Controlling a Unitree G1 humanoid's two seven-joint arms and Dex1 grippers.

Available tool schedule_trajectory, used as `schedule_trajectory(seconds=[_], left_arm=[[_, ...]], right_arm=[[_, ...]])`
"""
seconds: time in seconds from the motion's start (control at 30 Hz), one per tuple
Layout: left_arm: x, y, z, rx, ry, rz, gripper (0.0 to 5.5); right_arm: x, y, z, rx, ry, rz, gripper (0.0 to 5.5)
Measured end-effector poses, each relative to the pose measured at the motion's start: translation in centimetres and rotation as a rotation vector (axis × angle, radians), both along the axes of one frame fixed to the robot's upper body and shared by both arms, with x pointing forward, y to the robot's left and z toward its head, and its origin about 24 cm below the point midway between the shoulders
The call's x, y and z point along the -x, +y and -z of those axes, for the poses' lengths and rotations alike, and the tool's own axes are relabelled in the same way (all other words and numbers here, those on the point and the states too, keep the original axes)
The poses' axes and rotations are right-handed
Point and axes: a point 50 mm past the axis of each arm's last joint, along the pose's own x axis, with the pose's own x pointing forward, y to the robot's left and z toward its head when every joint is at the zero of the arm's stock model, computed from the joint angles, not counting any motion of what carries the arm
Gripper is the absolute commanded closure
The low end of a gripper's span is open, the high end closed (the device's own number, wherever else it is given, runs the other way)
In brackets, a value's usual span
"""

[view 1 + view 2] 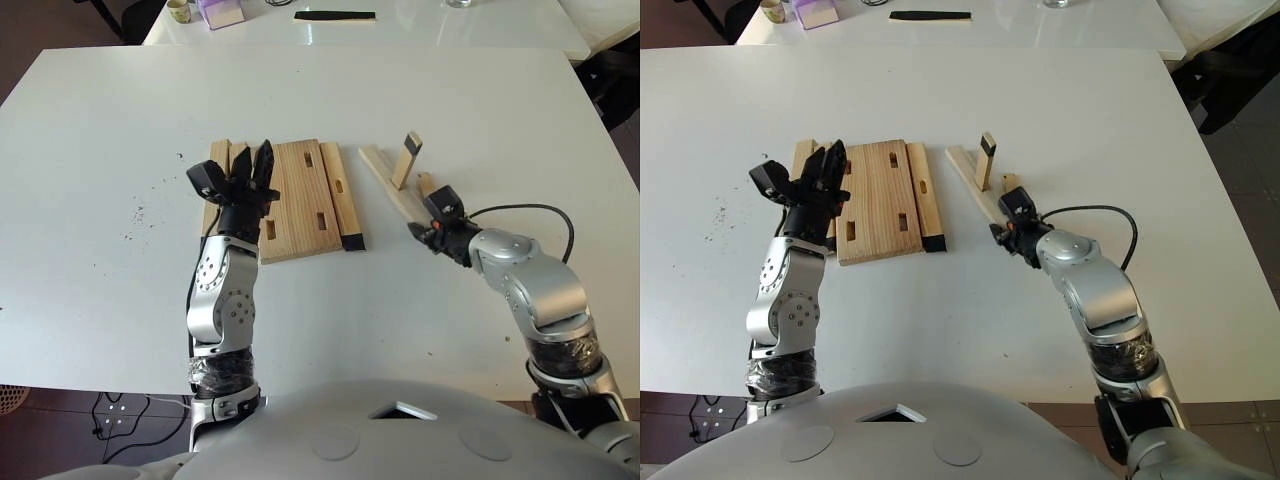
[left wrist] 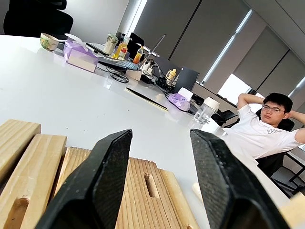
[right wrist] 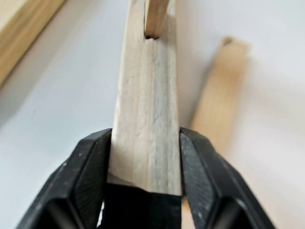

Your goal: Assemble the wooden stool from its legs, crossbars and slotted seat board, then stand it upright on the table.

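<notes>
Right gripper (image 3: 145,143) is clenching the leg's (image 3: 145,95) end, and I'm hovering left gripper (image 2: 159,143), spread, over seat board's (image 1: 300,200) left edge.

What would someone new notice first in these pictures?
A pale slotted wooden seat board lies on the white table, the left gripper open above its left side. Rightward, the right gripper is shut on a pale wooden leg with a black-tipped crossbar standing in its slot.
</notes>
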Motion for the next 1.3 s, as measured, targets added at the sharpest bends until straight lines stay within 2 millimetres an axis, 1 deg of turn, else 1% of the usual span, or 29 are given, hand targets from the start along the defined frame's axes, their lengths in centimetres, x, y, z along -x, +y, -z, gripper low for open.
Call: schedule_trajectory(seconds=[0.1,0.17,0.2,0.23,0.27,0.33,0.37,0.4,0.5,0.6,0.67,0.77,0.87,0.97,1.1,1.23,1.3], left_arm=[[0.0,0.7,-0.4,0.009,-0.017,-0.022,3.24],[-0.1,1.4,-1.4,0.024,-0.059,-0.037,3.24],[-0.2,1.6,-2.1,0.039,-0.083,-0.039,3.24],[-0.4,1.7,-2.6,0.045,-0.1,-0.031,3.06],[-0.7,1.6,-3.4,0.072,-0.126,0.001,3.02],[-1.3,1.3,-5.2,0.119,-0.191,0.068,2.67],[-1.4,1.1,-6.3,0.149,-0.231,0.126,2.45],[-1.3,0.9,-7.1,0.177,-0.261,0.168,2.28],[-0.8,0.3,-8.3,0.296,-0.299,0.316,1.87],[-0.4,0.0,-9.0,0.387,-0.305,0.448,1.8],[-0.2,-0.2,-10.1,0.427,-0.335,0.545,1.8],[0.2,-0.5,-11.1,0.419,-0.356,0.668,1.8],[0.8,-0.6,-11.8,0.398,-0.36,0.78,1.8],[1.3,-0.7,-12.4,0.396,-0.367,0.853,1.8],[1.3,-0.9,-12.7,0.386,-0.353,0.911,1.8],[1.1,-0.9,-12.6,0.379,-0.339,0.921,1.8],[1.0,-1.1,-12.5,0.378,-0.339,0.935,1.8]], right_arm=[[-1.8,0.3,-2.2,-0.099,-0.093,0.075,3.44],[-3.7,0.6,-4.4,-0.253,-0.155,0.102,3.44],[-4.6,0.9,-5.5,-0.337,-0.184,0.09,3.44],[-5.3,1.1,-6.4,-0.391,-0.205,0.074,3.44],[-6.3,1.0,-7.6,-0.515,-0.205,0.029,3.44],[-7.4,0.6,-9.6,-0.636,-0.237,-0.056,3.44],[-7.7,0.2,-10.5,-0.684,-0.243,-0.128,3.44],[-7.8,-0.2,-10.9,-0.714,-0.242,-0.168,3.45],[-7.9,-1.1,-11.9,-0.817,-0.215,-0.296,3.45],[-7.3,-1.3,-14.2,-0.948,-0.242,-0.472,3.45],[-6.7,-1.4,-15.7,-0.983,-0.245,-0.595,3.45],[-6.0,-1.7,-16.6,-0.99,-0.209,-0.717,3.45],[-5.6,-2.1,-16.8,-0.964,-0.163,-0.803,3.45],[-5.4,-2.3,-17.0,-0.935,-0.146,-0.877,3.45],[-4.8,-2.5,-17.2,-0.935,-0.126,-0.945,3.45],[-4.3,-2.4,-15.8,-0.951,-0.076,-0.947,3.45],[-3.9,-2.2,-15.6,-0.963,-0.049,-0.964,3.45]])
